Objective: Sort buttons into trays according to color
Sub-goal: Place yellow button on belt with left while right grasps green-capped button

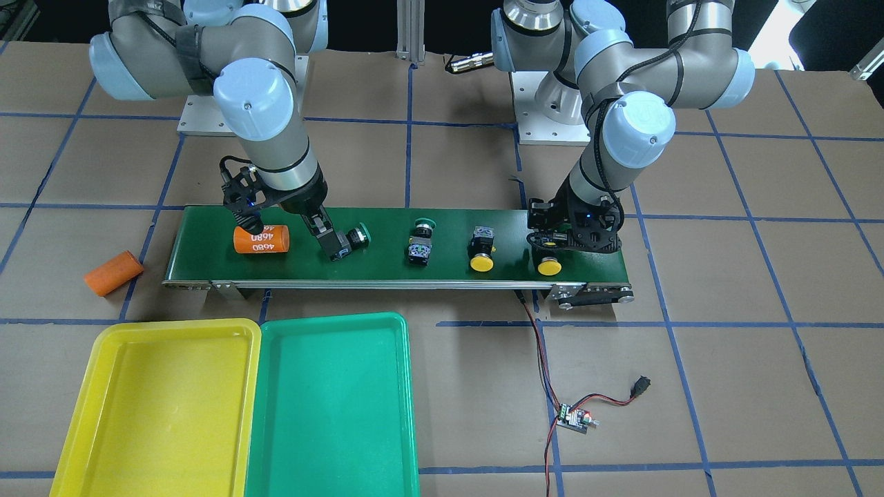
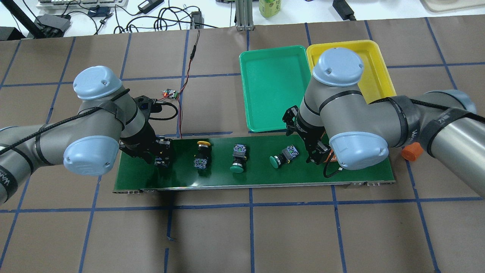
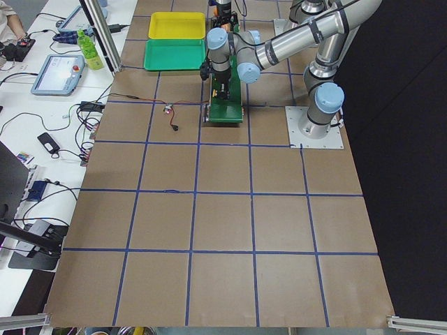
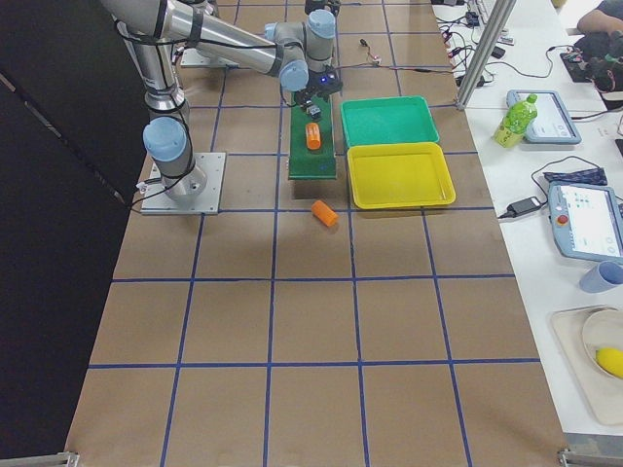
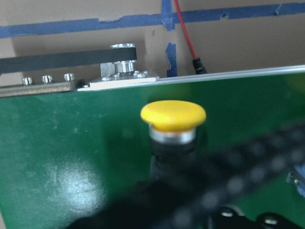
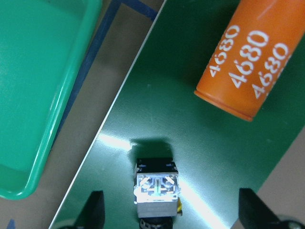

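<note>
- Four buttons lie in a row on the conveyor belt point(image 1: 207, 259): two with yellow caps and two with green caps. None is in a tray.
- The end yellow button point(image 1: 549, 266) sits at the belt's end on the robot's left, directly under the left gripper point(image 2: 162, 154). The left wrist view shows its cap close up, but a dark blur hides the body. I cannot tell whether that claw is spread or closed on it.
- The second yellow button point(image 1: 481, 261) lies next along the belt, apart from both arms, with its cap toward the trays.
- The middle green button point(image 1: 423, 225) comes next, with its cap toward the robot.
- The outer green button point(image 1: 359, 237) lies on its side by the right gripper point(image 6: 172, 210). This claw is spread wide and grips nothing. In the right wrist view the grey block of the button shows between the two fingers point(image 6: 95, 212), clear of both.
- Two trays sit side by side with their edges touching, across the belt from the robot: one yellow tray point(image 1: 159, 414) and one green tray point(image 1: 331, 414).
- There are two orange cylinders. The printed cylinder point(image 1: 261, 239), marked 4680, lies on the belt just beside the right gripper. The plain cylinder point(image 1: 112, 273) lies off the belt on the table point(image 1: 725, 359).
</note>
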Controlling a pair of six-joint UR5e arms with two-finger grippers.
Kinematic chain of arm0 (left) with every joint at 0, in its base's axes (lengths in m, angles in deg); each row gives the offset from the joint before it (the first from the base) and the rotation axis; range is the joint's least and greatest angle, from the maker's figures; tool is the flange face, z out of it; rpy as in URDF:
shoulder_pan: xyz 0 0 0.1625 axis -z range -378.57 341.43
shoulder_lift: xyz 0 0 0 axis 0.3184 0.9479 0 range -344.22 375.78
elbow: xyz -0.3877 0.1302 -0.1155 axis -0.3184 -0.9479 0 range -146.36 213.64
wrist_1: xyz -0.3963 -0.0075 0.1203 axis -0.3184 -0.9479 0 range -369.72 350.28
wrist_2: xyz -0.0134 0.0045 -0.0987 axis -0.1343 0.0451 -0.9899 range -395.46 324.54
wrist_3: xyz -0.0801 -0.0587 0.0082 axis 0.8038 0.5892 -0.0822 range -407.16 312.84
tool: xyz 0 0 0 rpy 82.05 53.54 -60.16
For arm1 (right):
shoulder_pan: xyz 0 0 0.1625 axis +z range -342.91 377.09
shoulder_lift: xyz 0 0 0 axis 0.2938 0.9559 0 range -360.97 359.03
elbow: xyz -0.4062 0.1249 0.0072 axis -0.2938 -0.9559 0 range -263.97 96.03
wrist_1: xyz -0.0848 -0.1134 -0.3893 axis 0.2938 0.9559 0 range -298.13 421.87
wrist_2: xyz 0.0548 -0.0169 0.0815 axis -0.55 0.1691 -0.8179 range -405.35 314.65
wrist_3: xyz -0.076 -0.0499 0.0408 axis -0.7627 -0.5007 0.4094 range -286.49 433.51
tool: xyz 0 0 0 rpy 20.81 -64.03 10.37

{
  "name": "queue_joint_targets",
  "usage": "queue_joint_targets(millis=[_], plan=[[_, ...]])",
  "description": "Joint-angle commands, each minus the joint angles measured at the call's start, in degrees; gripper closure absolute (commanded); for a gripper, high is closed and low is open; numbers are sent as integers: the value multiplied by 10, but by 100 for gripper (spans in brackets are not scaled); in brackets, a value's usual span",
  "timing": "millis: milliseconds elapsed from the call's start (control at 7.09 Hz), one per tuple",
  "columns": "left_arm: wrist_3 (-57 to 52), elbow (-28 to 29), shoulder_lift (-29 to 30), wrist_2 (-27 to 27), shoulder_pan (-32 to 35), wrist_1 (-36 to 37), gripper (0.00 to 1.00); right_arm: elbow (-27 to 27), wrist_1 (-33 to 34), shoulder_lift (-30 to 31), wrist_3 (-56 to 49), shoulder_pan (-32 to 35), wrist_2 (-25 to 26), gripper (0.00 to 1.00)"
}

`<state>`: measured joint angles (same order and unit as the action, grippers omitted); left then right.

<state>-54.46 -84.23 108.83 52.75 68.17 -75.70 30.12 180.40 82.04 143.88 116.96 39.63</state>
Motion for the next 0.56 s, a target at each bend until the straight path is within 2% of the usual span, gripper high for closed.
queue_joint_targets(millis=[0,141,282,423], plan=[[2,115,-18,1,1,-119,0,3,6,-20,-1,1,2,0],[5,211,-14,2,0,-229,0,2,7,-28,0,1,3,0],[7,261,-7,3,-1,-258,0,1,8,-33,-1,-1,4,5],[8,293,-9,3,-5,-274,0,2,7,-38,-2,-1,26,21]])
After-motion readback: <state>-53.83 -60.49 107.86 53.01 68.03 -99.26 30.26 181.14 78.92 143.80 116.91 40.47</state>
